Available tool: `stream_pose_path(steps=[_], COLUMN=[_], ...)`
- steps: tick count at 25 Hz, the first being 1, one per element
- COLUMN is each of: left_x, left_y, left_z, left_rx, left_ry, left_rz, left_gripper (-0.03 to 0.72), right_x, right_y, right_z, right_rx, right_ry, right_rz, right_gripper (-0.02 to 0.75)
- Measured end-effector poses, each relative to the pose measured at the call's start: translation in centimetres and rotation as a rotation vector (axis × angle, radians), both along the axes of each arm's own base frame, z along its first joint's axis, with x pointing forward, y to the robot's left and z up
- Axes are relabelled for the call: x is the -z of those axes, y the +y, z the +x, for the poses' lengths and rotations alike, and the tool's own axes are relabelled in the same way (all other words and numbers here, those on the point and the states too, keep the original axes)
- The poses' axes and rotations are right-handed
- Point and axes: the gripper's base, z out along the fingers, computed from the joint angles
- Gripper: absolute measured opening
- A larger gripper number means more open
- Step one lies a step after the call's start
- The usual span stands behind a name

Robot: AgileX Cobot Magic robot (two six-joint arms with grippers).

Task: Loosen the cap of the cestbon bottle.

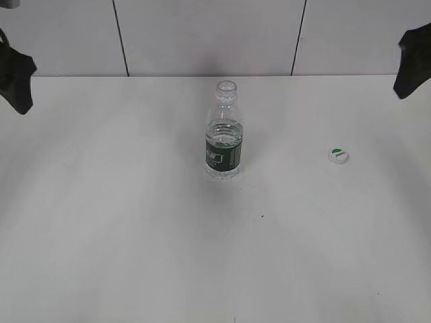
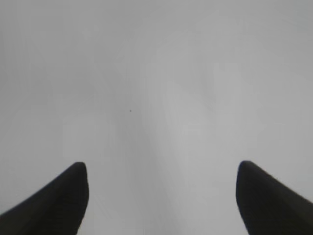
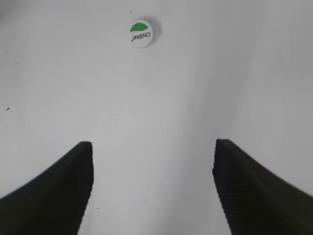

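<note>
Right wrist view: "Cestbon" lettering on the cap [image 3: 141,33], both claws released, empty.

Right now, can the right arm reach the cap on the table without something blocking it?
Probably yes. The cap lies alone on the bare table, ahead of the open right gripper, with nothing between them. The bottle stands well off to the side.

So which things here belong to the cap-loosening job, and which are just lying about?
Belongs to the job:
- cestbon bottle, upright, neck open
- cap, off, lying on the table right of the bottle

Just lying about:
- nothing else on the white table
</note>
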Motion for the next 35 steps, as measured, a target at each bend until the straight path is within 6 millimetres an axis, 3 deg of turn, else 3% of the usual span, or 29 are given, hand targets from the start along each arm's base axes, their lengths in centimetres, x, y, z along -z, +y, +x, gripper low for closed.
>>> stream_pose_path(steps=[6, 12, 16, 22, 35], left_x=[-2.6, -5.3, -5.4, -5.0, -3.0], left_y=[0.9, 0.9, 1.1, 1.4, 1.8], left_z=[-1.6, -6.5, -9.6, -14.1, -22.5], left_rx=[-0.032, -0.035, -0.035, -0.034, -0.073], left_ry=[-0.054, -0.12, -0.123, -0.133, -0.191], left_rz=[-0.059, -0.114, -0.114, -0.116, -0.149], left_gripper=[0.556, 0.556, 0.556, 0.556, 0.556], right_x=[-4.9, -9.6, -11.5, -10.6, -6.2], right_y=[-0.2, -0.3, -0.4, -0.5, -1.1], right_z=[-2.8, -6.5, -9.2, -13.1, -20.7], right_rx=[-0.002, -0.002, -0.004, -0.005, 0.003], right_ry=[-0.139, -0.285, -0.352, -0.338, -0.282], right_rz=[0.014, 0.055, 0.074, 0.092, 0.095], right_gripper=[0.582, 0.582, 0.582, 0.582, 0.582])
